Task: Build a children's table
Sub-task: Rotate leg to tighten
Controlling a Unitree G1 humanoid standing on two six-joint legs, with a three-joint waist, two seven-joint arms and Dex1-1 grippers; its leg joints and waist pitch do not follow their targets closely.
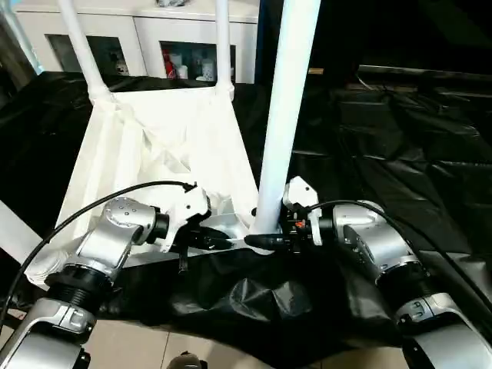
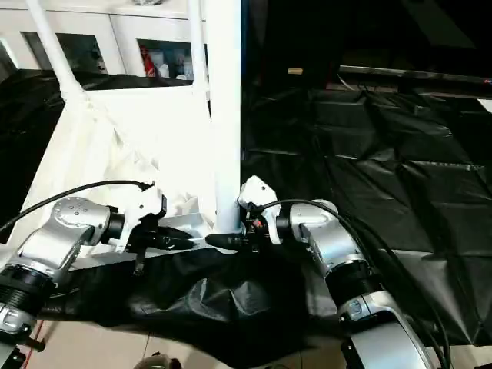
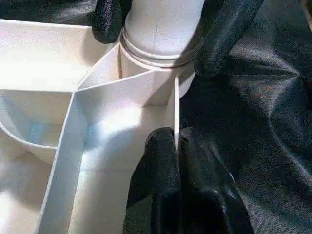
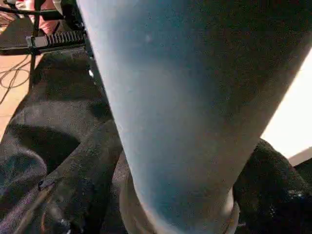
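Left eye view: the children's table (image 1: 146, 146) lies upside down on black sheeting (image 1: 400, 154), ribs up, two far legs (image 1: 81, 46) standing in their sockets. At its near corner a third leg (image 1: 280, 115) rises upright. To seat it well, I'd press straight down, keeping it plumb. Right gripper (image 1: 270, 241) jaws clasp this leg's base; left gripper (image 3: 178, 141) jaws pinch the table's rim beside that socket.
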